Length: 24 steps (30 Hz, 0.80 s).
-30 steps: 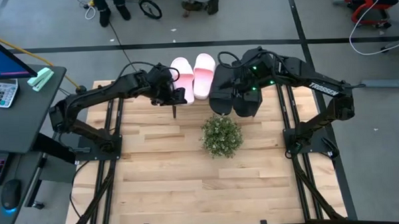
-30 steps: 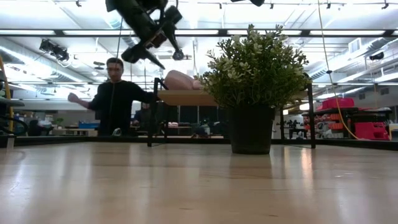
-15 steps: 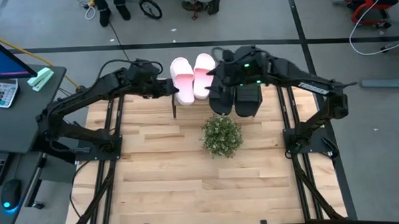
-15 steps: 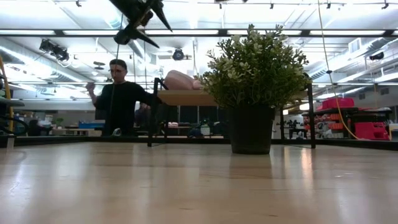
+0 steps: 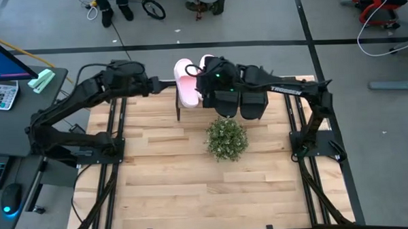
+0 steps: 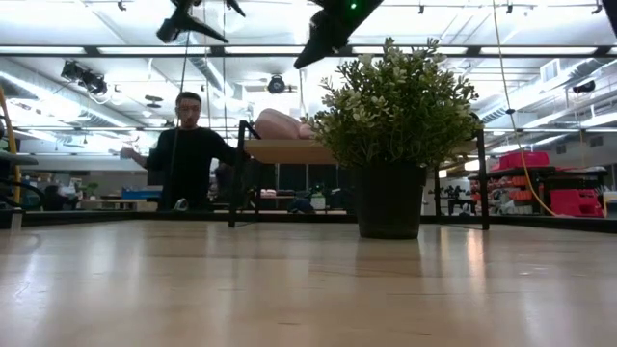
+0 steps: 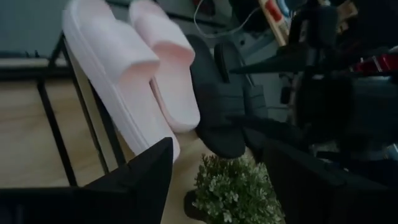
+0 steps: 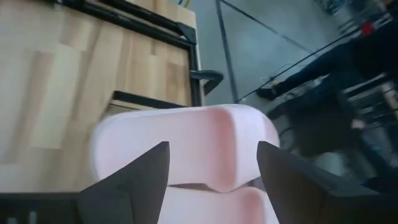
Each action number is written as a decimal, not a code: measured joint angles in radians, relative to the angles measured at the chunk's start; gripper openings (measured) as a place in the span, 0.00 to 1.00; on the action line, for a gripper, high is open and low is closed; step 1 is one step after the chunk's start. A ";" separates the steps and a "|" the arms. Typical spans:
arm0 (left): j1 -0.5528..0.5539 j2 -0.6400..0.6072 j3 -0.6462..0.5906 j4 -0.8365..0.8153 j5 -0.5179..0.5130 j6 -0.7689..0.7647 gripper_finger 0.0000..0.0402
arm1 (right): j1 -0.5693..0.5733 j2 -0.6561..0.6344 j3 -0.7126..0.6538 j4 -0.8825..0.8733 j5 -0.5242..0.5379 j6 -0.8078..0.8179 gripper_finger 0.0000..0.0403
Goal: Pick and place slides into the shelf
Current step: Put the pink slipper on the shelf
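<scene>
High view: a potted plant (image 5: 226,139) stands on the counter (image 5: 158,177) before the shelf (image 5: 179,110) bearing pink slides (image 5: 185,88) and black slides (image 5: 252,102); both jaws spread, empty.

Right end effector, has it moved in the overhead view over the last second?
Yes. The right end effector has swung leftward, from over the black slides to above the pink slides on the shelf.

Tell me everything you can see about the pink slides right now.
The pink slides are a pale, smooth, foam-looking pair with broad straps and thick soles. They lie side by side, touching, on the shelf at the table's far edge, with the black slides right beside them. The open right gripper hovers just above one; nothing grips them.
</scene>
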 joint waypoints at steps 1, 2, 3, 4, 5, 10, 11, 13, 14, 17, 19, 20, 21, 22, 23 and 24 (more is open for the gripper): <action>0.000 -0.011 0.000 0.002 -0.014 0.010 0.63 | 0.000 0.005 0.000 0.010 0.012 -0.022 0.62; 0.000 -0.023 0.000 0.005 -0.025 0.020 0.63 | 0.000 0.011 0.000 0.019 0.021 -0.042 0.62; 0.000 -0.035 0.000 0.005 -0.036 0.029 0.63 | -0.001 0.017 0.000 0.036 0.025 -0.056 0.62; 0.000 -0.045 0.000 0.005 -0.048 0.042 0.62 | -0.001 0.024 0.000 0.044 0.025 -0.069 0.62; 0.000 -0.053 0.000 0.005 -0.057 0.048 0.62 | -0.001 0.033 0.000 0.046 0.026 -0.083 0.62; 0.000 -0.072 0.000 0.008 -0.092 0.065 0.63 | 0.000 0.089 0.000 0.092 0.076 -0.106 0.62; 0.001 -0.073 0.000 0.008 -0.094 0.075 0.63 | 0.000 0.103 0.000 0.105 0.107 -0.107 0.62; 0.001 -0.074 0.000 0.017 -0.099 0.091 0.62 | -0.001 0.125 0.000 0.134 0.154 -0.119 0.62; 0.001 -0.074 0.000 0.015 -0.100 0.095 0.62 | -0.003 0.134 0.000 0.151 0.166 -0.122 0.62; 0.001 -0.072 0.000 0.015 -0.100 0.103 0.61 | -0.012 0.155 0.000 0.188 0.182 -0.124 0.62; 0.000 -0.071 0.000 0.015 -0.100 0.108 0.61 | -0.019 0.166 0.000 0.197 0.184 -0.124 0.62; 0.000 -0.071 0.000 0.015 -0.100 0.109 0.61 | -0.024 0.168 0.000 0.198 0.183 -0.124 0.62; 0.000 -0.071 0.000 0.015 -0.100 0.109 0.61 | -0.029 0.170 0.000 0.194 0.184 -0.124 0.62; 0.000 -0.071 0.000 0.015 -0.100 0.109 0.61 | -0.032 0.177 0.000 0.200 0.184 -0.124 0.62; 0.000 -0.071 0.000 0.015 -0.100 0.109 0.61 | -0.037 0.179 0.000 0.205 0.185 -0.124 0.62; 0.000 -0.071 0.000 0.015 -0.100 0.109 0.61 | -0.042 0.179 0.000 0.190 0.184 -0.125 0.62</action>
